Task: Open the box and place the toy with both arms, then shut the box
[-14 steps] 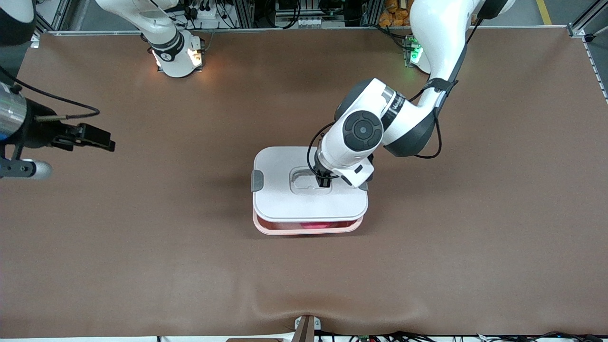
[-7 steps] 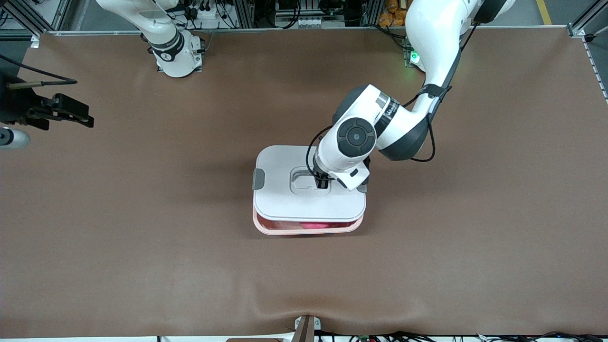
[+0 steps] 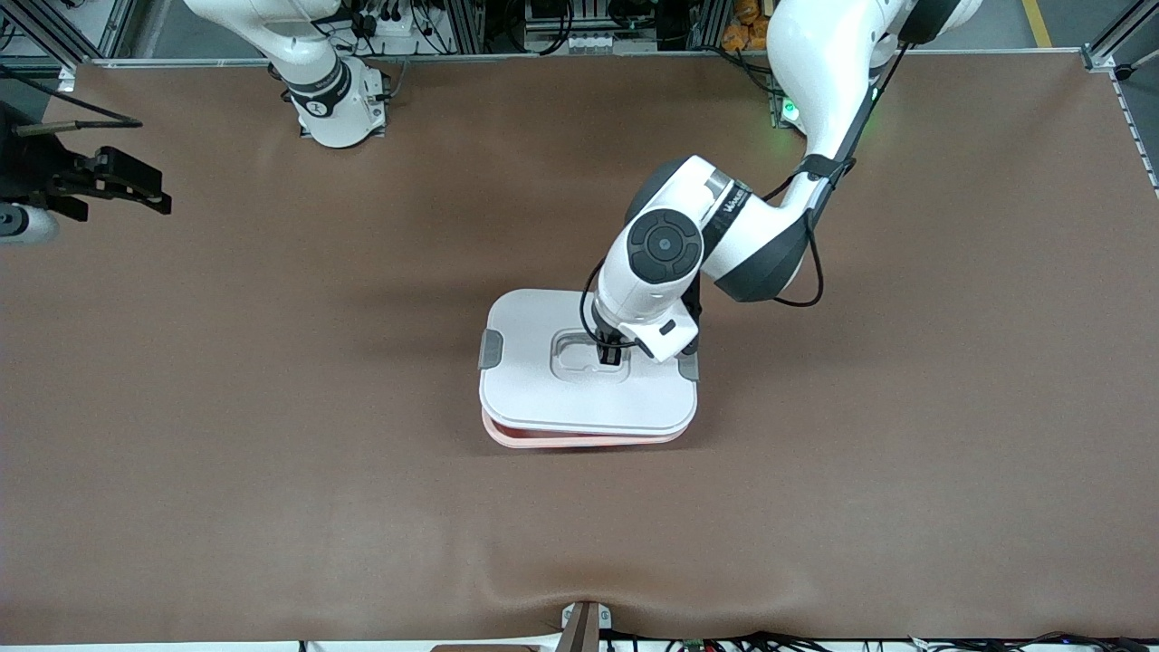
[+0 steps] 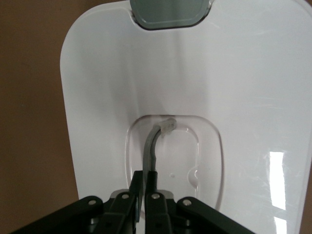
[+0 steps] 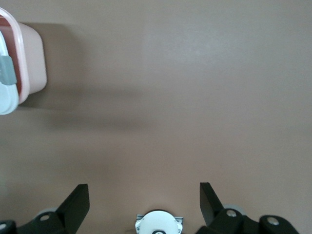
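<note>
The box's pink tub (image 3: 579,442) stands mid-table, and its white lid (image 3: 543,398) hangs over it and covers nearly all of it. Only a strip of pink rim shows on the side nearer the front camera. My left gripper (image 3: 608,353) is shut on the thin grey handle (image 4: 152,151) in the lid's (image 4: 243,97) central recess. Its closed tips (image 4: 145,175) pinch the strap. The toy is hidden under the lid. My right gripper (image 3: 118,186) waits open over the right arm's end of the table. In the right wrist view it (image 5: 145,195) holds nothing, and the tub (image 5: 31,58) shows at the frame's edge.
Grey clips sit at both short ends of the lid (image 3: 490,349) (image 4: 170,12). The arms' bases (image 3: 340,109) (image 3: 788,104) stand along the table edge farthest from the front camera. A ridge in the brown table cover (image 3: 579,584) lies near the front edge.
The left gripper lowered the lid a little over the tub, hiding the pink toy. The right gripper drew back toward its end of the table.
</note>
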`<state>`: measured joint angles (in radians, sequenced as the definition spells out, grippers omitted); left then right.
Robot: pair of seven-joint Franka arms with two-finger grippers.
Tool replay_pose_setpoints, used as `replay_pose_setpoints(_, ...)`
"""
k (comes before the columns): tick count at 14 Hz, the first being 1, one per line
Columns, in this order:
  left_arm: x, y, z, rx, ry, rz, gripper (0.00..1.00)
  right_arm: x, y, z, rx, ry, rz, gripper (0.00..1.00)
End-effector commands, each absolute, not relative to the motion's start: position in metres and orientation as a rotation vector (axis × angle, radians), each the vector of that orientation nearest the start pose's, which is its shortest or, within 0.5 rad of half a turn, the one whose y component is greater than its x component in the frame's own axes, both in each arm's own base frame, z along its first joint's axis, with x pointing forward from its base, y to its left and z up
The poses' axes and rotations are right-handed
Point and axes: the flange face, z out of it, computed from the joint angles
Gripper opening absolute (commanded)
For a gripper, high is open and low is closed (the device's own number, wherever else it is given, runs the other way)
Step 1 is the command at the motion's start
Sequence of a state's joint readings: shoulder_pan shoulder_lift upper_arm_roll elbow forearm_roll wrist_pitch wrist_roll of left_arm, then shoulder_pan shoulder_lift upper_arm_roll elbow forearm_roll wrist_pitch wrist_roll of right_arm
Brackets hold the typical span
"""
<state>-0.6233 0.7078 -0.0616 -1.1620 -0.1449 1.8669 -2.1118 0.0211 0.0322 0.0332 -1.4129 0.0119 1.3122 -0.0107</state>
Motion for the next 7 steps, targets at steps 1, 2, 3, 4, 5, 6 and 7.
replay_pose_setpoints(1,0.583,-0.479,0.374,-2.363,-2.135,0.235,0.0,0.493,0.027,0.643,-3.161,-0.127,0.134,1.0)
replay_pose_setpoints(2,0.584,-0.48,0.371,-2.364,-2.14,0.229,0.0,0.489,0.027,0.642,-3.164,-0.13,0.119,1.0)
replay_pose_setpoints(3,0.585,-0.48,0.371,-2.364,-2.142,0.224,0.0,0.488,0.028,0.642,-3.164,-0.132,0.119,1.0)
replay_pose_setpoints(4,0.585,-0.479,0.371,-2.364,-2.144,0.222,0.0,0.489,0.028,0.642,-3.164,-0.135,0.116,1.0)
replay_pose_setpoints(5,0.586,-0.479,0.371,-2.362,-2.148,0.218,0.0,0.491,0.026,0.644,-3.166,-0.154,0.102,1.0)
replay_pose_setpoints(6,0.59,-0.474,0.37,-2.351,-2.159,0.203,0.0,0.493,0.021,0.653,-3.162,-0.178,0.074,1.0)
replay_pose_setpoints(7,0.593,-0.47,0.37,-2.343,-2.168,0.19,0.0,0.497,0.013,0.658,-3.16,-0.2,0.055,1.0)
